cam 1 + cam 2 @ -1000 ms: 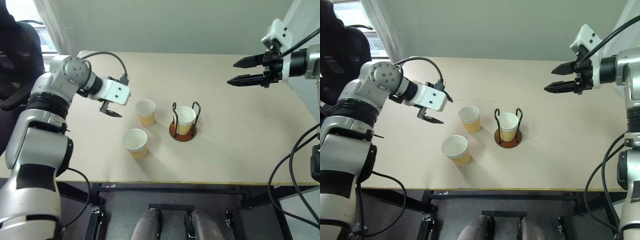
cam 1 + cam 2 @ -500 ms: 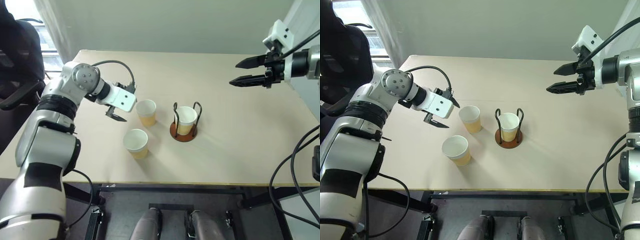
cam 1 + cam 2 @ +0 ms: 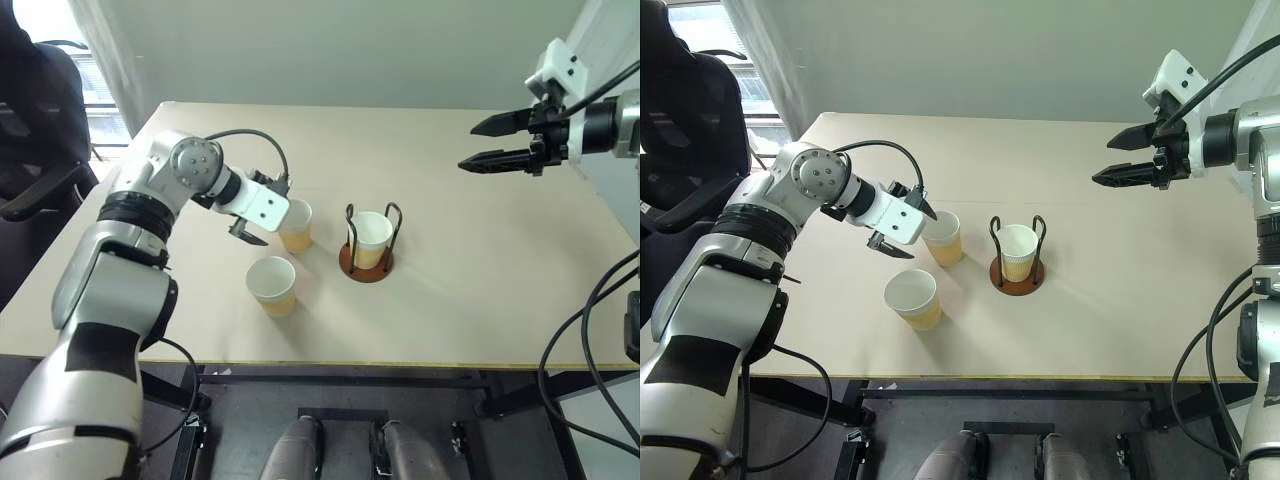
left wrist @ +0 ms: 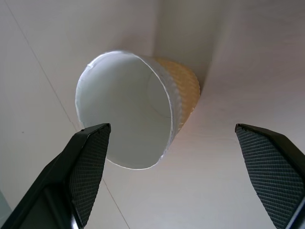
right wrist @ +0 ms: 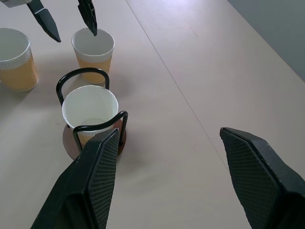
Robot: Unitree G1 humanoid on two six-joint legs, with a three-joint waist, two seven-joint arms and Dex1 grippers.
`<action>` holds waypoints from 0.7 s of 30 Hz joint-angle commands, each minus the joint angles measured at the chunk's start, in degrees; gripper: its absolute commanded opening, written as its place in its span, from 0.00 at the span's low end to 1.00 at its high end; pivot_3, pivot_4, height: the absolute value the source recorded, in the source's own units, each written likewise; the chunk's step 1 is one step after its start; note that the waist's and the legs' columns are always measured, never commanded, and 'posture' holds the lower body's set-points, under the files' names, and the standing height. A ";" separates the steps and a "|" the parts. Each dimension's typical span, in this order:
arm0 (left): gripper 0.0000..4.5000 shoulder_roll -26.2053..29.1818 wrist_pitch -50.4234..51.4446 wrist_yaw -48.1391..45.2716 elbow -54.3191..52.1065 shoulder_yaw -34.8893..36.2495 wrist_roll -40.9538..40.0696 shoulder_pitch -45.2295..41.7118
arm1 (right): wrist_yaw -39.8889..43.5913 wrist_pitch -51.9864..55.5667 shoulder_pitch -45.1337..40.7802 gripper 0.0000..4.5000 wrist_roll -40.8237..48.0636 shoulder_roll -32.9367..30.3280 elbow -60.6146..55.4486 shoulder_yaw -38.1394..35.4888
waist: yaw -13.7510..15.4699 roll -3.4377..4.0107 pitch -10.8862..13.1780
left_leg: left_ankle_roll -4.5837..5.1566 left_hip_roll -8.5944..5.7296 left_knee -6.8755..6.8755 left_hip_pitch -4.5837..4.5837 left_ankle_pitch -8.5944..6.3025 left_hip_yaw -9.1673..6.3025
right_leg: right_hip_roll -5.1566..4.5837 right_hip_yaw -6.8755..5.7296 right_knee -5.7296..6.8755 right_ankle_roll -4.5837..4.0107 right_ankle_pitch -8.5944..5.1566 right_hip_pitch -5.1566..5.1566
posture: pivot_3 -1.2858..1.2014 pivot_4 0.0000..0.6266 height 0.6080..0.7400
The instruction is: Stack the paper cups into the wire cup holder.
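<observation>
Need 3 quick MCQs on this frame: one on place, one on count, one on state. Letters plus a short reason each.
1. Where is the left gripper?
A. beside the farther loose cup
B. inside the wire cup holder
C. off the table

2. How many paper cups stand outside the holder?
A. none
B. one
C. two

3. The right gripper is:
A. shut on a cup
B. open, holding nothing
C. resting on the table

Key: 1 A, its fingers are close to that cup but not yet around it; 2 C, two loose, including the nearer cup, one cup in the holder; 3 B, fingers apart in the air.
</observation>
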 commanded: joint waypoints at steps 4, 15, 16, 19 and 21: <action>1.00 -0.23 -1.43 8.13 1.57 -2.28 4.99 -2.27 | -0.43 0.12 -0.55 0.75 0.51 -1.33 -2.79 -1.33 | 0.07 0.00 0.00 | 0.02 -0.02 0.02 -0.01 0.02 0.02 | 0.00 -0.01 0.01 -0.03 0.00 0.00 | 0.52 0.24 1.00; 0.80 -2.38 -2.00 17.30 4.38 -5.35 10.04 -4.02 | -1.06 0.04 0.50 0.76 0.48 -1.81 -4.13 -1.45 | 0.20 -0.01 0.00 | 0.00 -0.03 0.09 -0.05 0.03 0.03 | -0.05 0.03 0.01 0.03 0.05 0.01 | 0.52 0.24 1.00; 0.72 -2.45 -2.24 18.60 4.60 -5.76 10.74 -4.37 | -1.20 -0.09 0.43 0.76 0.36 -1.82 -4.01 -1.40 | 0.16 -0.01 0.00 | 0.00 0.01 0.11 -0.06 0.03 0.00 | -0.07 0.05 0.02 0.06 0.06 0.01 | 0.52 0.24 1.00; 0.48 -2.58 -3.25 20.03 5.28 -6.61 11.77 -5.15 | -1.29 -0.41 0.35 0.76 0.18 -1.96 -3.71 -1.29 | 0.17 -0.01 0.00 | -0.02 0.01 0.12 -0.05 0.05 0.01 | -0.05 0.05 0.02 0.04 0.06 0.01 | 0.52 0.24 1.00; 0.33 -2.60 -3.71 20.29 5.73 -6.93 12.13 -5.52 | -1.24 -0.63 0.26 0.76 0.05 -2.05 -3.43 -1.13 | 0.21 -0.01 0.00 | -0.02 0.01 0.11 -0.04 0.05 0.01 | -0.06 0.05 0.02 0.04 0.07 0.01 | 0.52 0.24 1.00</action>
